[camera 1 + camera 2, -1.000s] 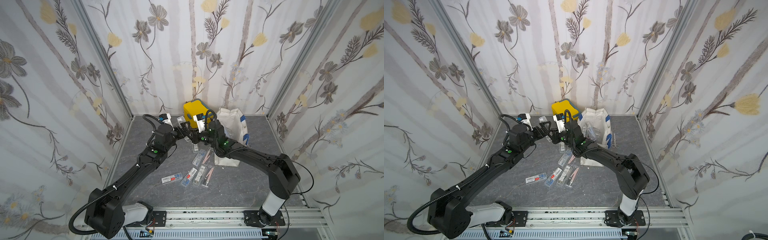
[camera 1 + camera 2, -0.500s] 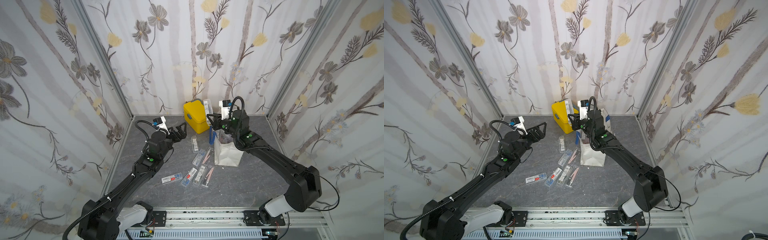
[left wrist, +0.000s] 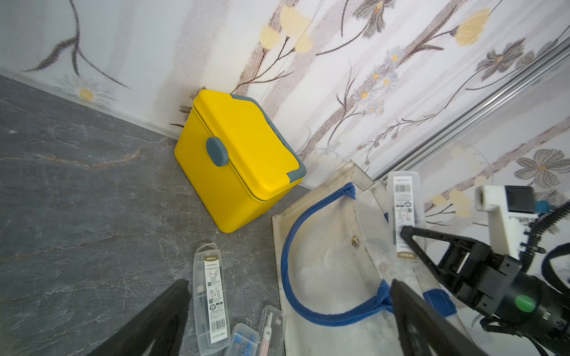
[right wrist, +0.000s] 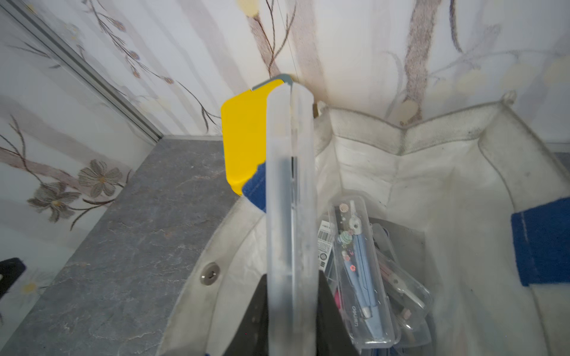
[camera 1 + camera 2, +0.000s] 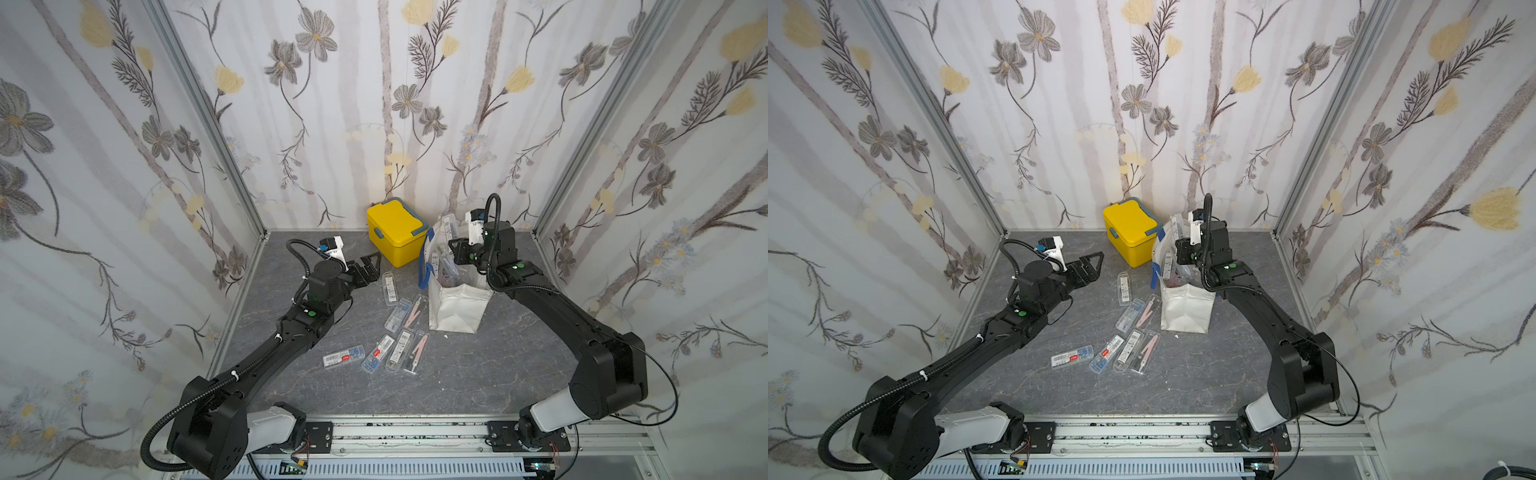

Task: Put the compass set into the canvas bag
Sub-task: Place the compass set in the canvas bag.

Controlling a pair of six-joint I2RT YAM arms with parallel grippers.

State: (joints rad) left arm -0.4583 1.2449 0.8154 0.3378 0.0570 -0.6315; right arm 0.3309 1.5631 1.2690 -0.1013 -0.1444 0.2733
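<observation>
Compass set (image 4: 290,185) clamped in right pincer (image 4: 291,286), above canvas bag (image 4: 370,129)

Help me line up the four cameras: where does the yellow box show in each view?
Top view: yellow box by the back wall, beside the canvas bag.
Top view: yellow box, likewise by the back wall.
Left wrist: yellow box whole, beyond the loose cases.
Right wrist: yellow box half hidden behind the clear compass case.
Shared landmark: the bag's blue handle beside the box.

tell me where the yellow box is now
In both top views the yellow box sits at the back wall, close beside the bag, on the bag's left-arm side.
</observation>
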